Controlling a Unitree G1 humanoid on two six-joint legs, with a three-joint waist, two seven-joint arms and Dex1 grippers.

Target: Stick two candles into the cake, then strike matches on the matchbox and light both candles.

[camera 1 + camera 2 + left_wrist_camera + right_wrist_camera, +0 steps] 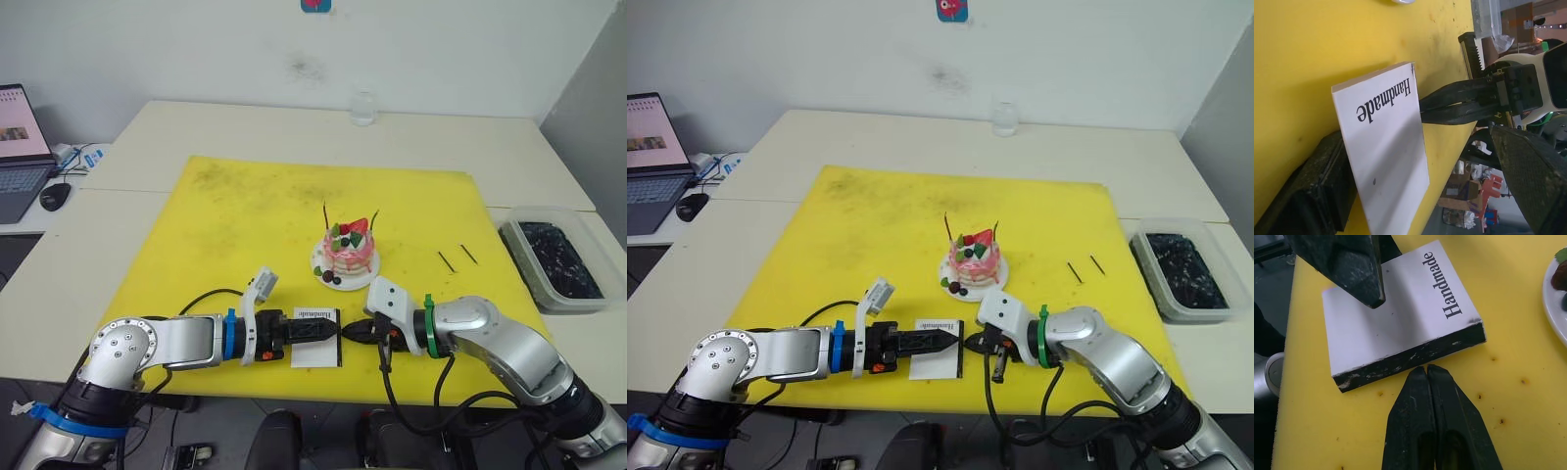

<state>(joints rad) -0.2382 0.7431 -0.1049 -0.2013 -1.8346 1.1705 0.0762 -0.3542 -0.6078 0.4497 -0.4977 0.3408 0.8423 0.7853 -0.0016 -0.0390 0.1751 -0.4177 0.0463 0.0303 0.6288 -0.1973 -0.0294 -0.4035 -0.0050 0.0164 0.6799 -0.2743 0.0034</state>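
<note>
The cake (348,251) sits on its white plate (319,264) in the middle of the yellow mat. Two thin candles (325,217) (376,219) stand upright in it, with no flame on either. Both matches (446,260) (468,254) lie on the mat to the right of the cake. The white matchbox (315,349), lettered "Handmade", lies flat near the mat's front edge. My left gripper (329,331) is open, one finger (1533,181) above the box's face and the other (1312,196) low at its edge. My right gripper (1427,369) is shut, its tip at the box's dark strip (1415,357), nothing visible between its fingers.
A clear tub (513,247) of dark pieces stands off the mat at the right. A glass (363,108) is at the table's back. A laptop (20,147) and mouse (54,196) sit on the left table. The yellow mat (235,215) is bare left of the cake.
</note>
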